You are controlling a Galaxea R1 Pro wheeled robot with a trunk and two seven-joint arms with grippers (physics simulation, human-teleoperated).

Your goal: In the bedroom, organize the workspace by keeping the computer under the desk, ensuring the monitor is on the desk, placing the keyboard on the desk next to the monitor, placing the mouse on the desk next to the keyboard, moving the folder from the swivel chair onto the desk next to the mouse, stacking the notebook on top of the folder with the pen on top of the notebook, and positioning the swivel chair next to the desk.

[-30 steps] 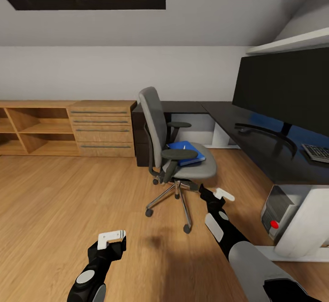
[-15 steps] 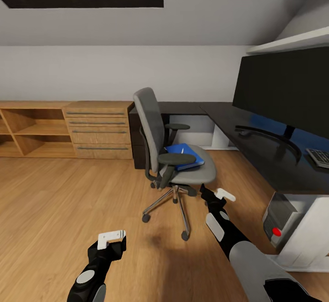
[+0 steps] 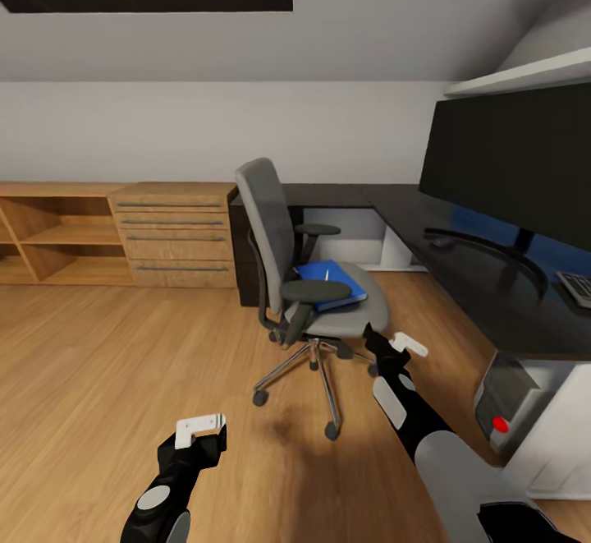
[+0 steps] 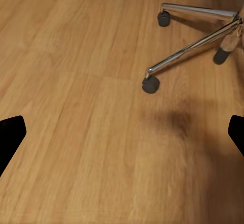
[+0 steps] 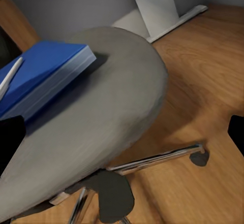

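Two pincers hang low over the wooden floor (image 3: 98, 362). The left pincer (image 3: 201, 426) is nearest, its jaws spread wide and holding nothing, as the left wrist view shows with bare planks between the dark tips. The right pincer (image 3: 404, 344) reaches just short of the front edge of the chair seat, jaws likewise parted and empty.

Beyond them stands the swivel chair (image 3: 316, 280): grey upholstered seat and tall back, round black armrests, a chrome five-star base on dark casters. On the seat lies the folder (image 3: 332, 280), a flat bright blue cover that looks thick from the side in the right wrist view (image 5: 46, 76). The pen (image 5: 10, 76), a thin white stick, rests on top of it near one edge.

To the right runs the worktop (image 3: 460, 255), glossy black. The monitor (image 3: 517, 165), a large thin black panel on a curved foot, stands on it, with the keyboard (image 3: 579, 287) at the view's right edge, dark-keyed. Under the worktop sits a grey computer case (image 3: 513, 403) with a red light. Farther back, a light wooden counter (image 3: 123, 231) with drawers lines the wall.
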